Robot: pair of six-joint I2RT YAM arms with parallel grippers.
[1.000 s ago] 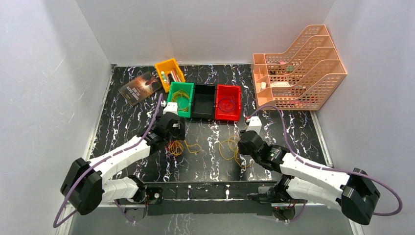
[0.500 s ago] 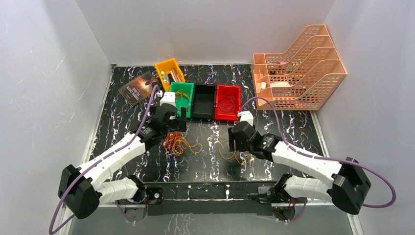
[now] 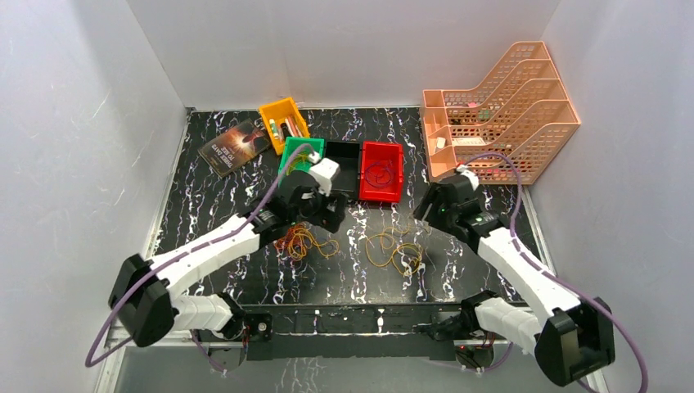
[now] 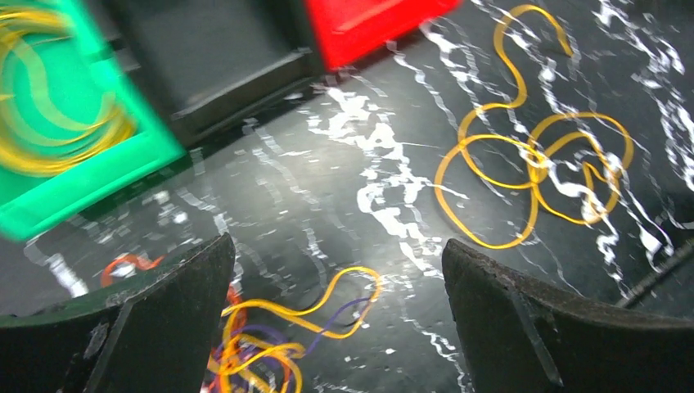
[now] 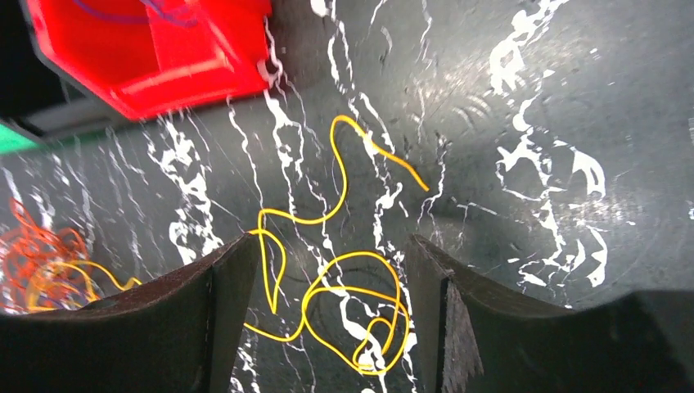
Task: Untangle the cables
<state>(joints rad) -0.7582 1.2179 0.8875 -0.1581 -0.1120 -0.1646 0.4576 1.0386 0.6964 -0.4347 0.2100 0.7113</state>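
The cables lie on the black marbled table in two groups. A tangled bunch (image 3: 298,243) of orange, yellow and purple loops lies left of centre. Loose yellow loops (image 3: 396,250) lie to its right. My left gripper (image 3: 326,214) hovers just behind the bunch, open and empty; in the left wrist view (image 4: 335,246) a yellow and purple loop (image 4: 327,315) lies under the gap. My right gripper (image 3: 427,211) is open and empty, behind and to the right of the yellow loops; in the right wrist view (image 5: 331,239) those loops (image 5: 352,311) lie on the table between its fingers.
A green bin (image 3: 288,157) holding yellow loops, a black bin (image 3: 342,164) and a red bin (image 3: 381,170) holding a thin loop stand in a row behind the cables. A yellow bin (image 3: 283,121) and a book (image 3: 235,146) lie at back left. An orange file rack (image 3: 499,115) stands at back right.
My left gripper has swung right and back, from over the tangled bunch towards the bins. My right gripper has pulled back and right, off the yellow loops. The loops have spread slightly.
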